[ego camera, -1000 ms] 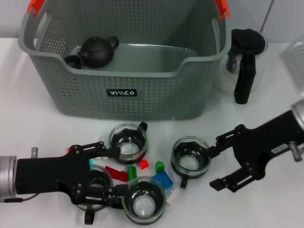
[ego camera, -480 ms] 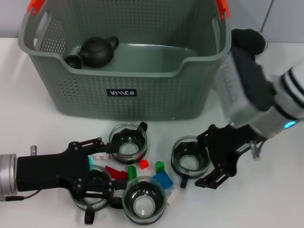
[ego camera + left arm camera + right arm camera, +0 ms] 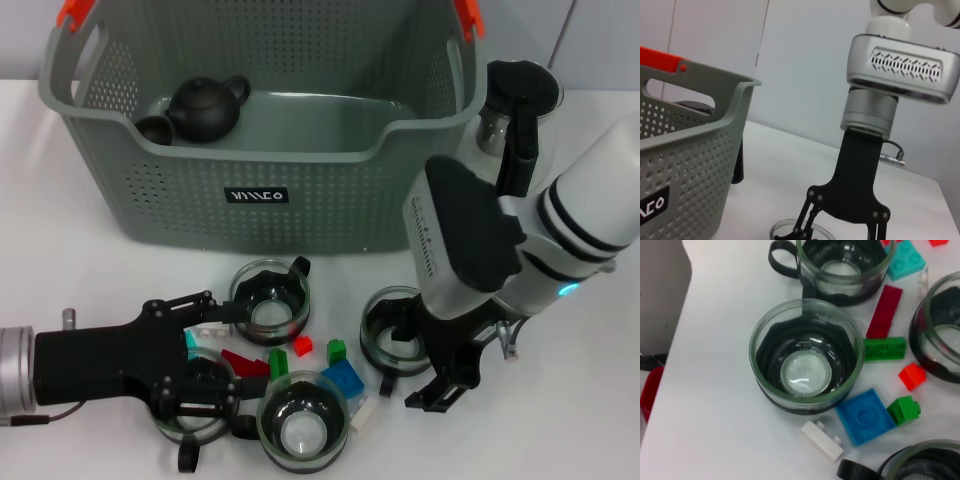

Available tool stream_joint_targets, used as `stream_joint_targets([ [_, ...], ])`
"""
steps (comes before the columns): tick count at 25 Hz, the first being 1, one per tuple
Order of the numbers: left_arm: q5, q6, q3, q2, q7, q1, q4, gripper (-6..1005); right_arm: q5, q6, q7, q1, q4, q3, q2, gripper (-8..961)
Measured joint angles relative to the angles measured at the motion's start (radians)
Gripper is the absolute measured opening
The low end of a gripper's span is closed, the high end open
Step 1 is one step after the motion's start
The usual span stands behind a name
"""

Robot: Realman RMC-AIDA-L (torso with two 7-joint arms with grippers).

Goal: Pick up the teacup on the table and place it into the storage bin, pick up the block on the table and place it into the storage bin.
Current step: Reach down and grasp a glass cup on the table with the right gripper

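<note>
Right gripper (image 3: 437, 362) open beside teacup (image 3: 397, 331); blocks (image 3: 343, 380) and cups crowd close.

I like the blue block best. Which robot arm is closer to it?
Right, though it's close. The right end effector hangs over the teacup just beside the blue block. The left end effector is farther off, across the red block.

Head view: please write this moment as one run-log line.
right gripper: open, over teacup | left gripper: open, at cups | bin: holds teapot
</note>
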Motion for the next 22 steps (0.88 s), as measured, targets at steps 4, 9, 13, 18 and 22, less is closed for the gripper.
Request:
stream_joint_targets([
  [4, 0.002, 0.0, 0.0, 0.0, -0.001, 0.0, 0.001, 920, -0.004, 0.016, 0.013, -0.005, -0.005, -0.03, -0.001, 738],
  [9, 0.004, 0.0, 0.0, 0.0, -0.001, -0.001, 0.005, 920, -0.004, 0.006, 0.014, -0.007, -0.01, -0.036, -0.003, 718],
  [13, 0.005, 0.0, -0.001, 0.0, 0.002, -0.001, 0.014, 921, -0.003, 0.001, 0.029, -0.008, -0.011, -0.036, -0.005, 701],
  [18, 0.005, -0.001, -0.001, 0.0, 0.003, 0.0, 0.015, 921, -0.005, -0.002, 0.037, -0.008, -0.019, -0.035, -0.007, 503],
  [22, 0.003, -0.001, -0.002, 0.0, 0.003, 0.0, 0.015, 921, -0.006, -0.005, 0.039, -0.011, -0.029, -0.032, -0.007, 316],
])
